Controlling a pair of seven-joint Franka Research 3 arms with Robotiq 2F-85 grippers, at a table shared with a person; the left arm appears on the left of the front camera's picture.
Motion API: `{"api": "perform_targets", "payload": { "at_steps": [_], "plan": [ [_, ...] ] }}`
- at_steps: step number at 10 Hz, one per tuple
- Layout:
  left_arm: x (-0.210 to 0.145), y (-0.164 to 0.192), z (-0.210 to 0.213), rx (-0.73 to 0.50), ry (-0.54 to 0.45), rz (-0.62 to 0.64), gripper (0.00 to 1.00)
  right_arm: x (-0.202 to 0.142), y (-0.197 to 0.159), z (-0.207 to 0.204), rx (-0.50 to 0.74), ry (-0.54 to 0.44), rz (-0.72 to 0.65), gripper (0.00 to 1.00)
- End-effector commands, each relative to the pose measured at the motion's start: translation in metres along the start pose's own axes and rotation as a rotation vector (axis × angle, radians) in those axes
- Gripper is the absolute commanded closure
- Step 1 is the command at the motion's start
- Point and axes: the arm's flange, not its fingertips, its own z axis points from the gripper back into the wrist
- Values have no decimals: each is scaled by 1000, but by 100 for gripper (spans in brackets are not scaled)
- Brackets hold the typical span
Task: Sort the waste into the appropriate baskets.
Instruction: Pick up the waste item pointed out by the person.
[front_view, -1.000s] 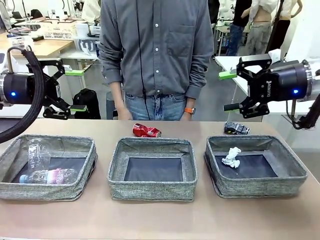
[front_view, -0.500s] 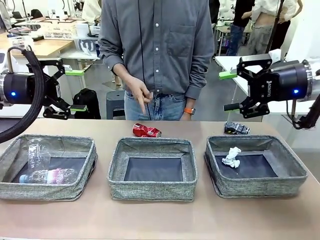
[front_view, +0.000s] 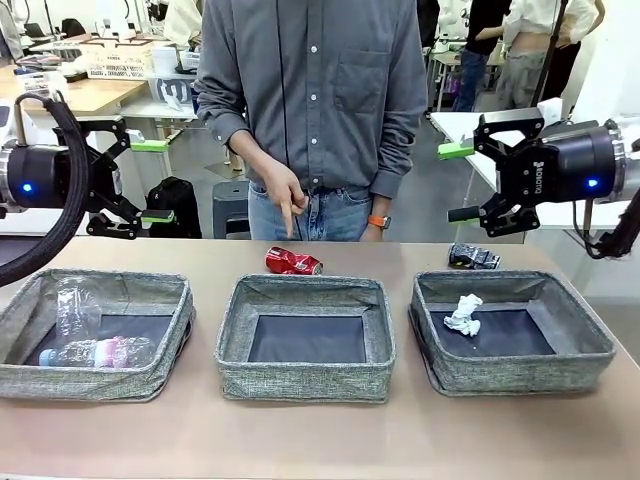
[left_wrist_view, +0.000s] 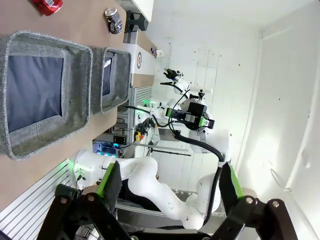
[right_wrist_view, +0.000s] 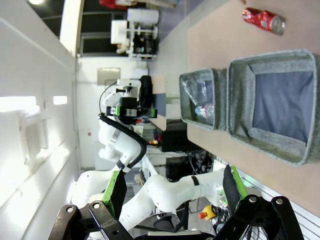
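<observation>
Closest, in a row on the tan table (front_view: 300, 440): left basket (front_view: 90, 382), middle basket (front_view: 305, 380), right basket (front_view: 520, 372), all grey cloth with dark bottoms.

Inside the left basket: two clear bottles. Blue-capped bottle (front_view: 100, 352) flat on the bottom, on its side. Other bottle (front_view: 77, 305) leaning by the left wall.

Inside the middle basket: dark bottom showing.

Inside the right basket: white paper wad (front_view: 463, 314), toward the left back corner.

A bit farther, on the bare table just behind the middle basket: crushed red can (front_view: 293, 262), on its side. Just behind the right basket's left back corner: crushed dark can (front_view: 473, 257), flat on the table.

Up in the air over the left end: left gripper (front_view: 153, 180). Points sideways toward the middle. Fingers spread wide, pinching nothing.

Up in the air over the right end: right gripper (front_view: 458, 182). Points toward the middle too. Fingers spread wide, pinching nothing.

Farthest, at the table's far side: a person's hand (front_view: 285, 195). Hangs above the red can, one finger pointing down. Touches nothing.
</observation>
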Motion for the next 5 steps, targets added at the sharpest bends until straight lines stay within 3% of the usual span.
{"api": "perform_targets", "payload": {
  "at_steps": [1, 5],
  "plan": [
    [-3, 1, -2, -21, -11, -20, 0, -1, 2, 0, 6, 1, -15, 0],
    [-3, 1, -2, -21, -11, -20, 0, -1, 2, 0, 6, 1, -15, 0]
  ]
}}
